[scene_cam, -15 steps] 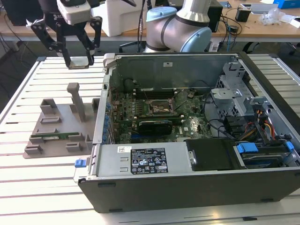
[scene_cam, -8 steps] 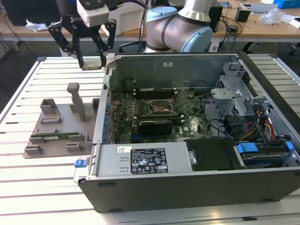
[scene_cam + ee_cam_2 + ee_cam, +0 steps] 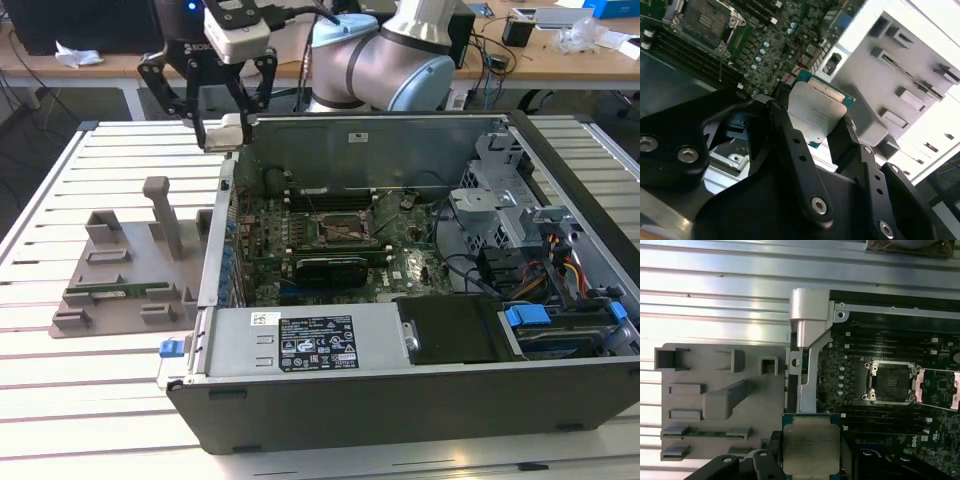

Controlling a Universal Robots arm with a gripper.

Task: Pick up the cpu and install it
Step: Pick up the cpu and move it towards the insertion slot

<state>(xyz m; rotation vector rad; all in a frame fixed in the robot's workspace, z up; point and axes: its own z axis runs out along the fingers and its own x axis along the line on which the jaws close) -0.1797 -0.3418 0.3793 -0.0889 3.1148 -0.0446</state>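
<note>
Gripper (image 3: 810, 120) pinching cpu (image 3: 810, 447) by edges, aloft near computer case (image 3: 400, 395) corner.

Small flat square cpu (image 3: 810, 450): dull silvery-white metal lid with a satin, faintly smudged finish on a thin green laminate rim; the black gripper (image 3: 222, 131) clamped on it has matt, smooth fingers (image 3: 790, 140) with bright metal screw heads. Flat grey moulded holder tray (image 3: 715, 360) looks like matt plastic, lying on the ribbed silvery metal table (image 3: 90, 400), which shines in bands. Large open dark-grey computer case (image 3: 400, 400): matt outer panel, bare dull sheet metal inside, green circuit board (image 3: 830, 360) slightly glossy.
</note>
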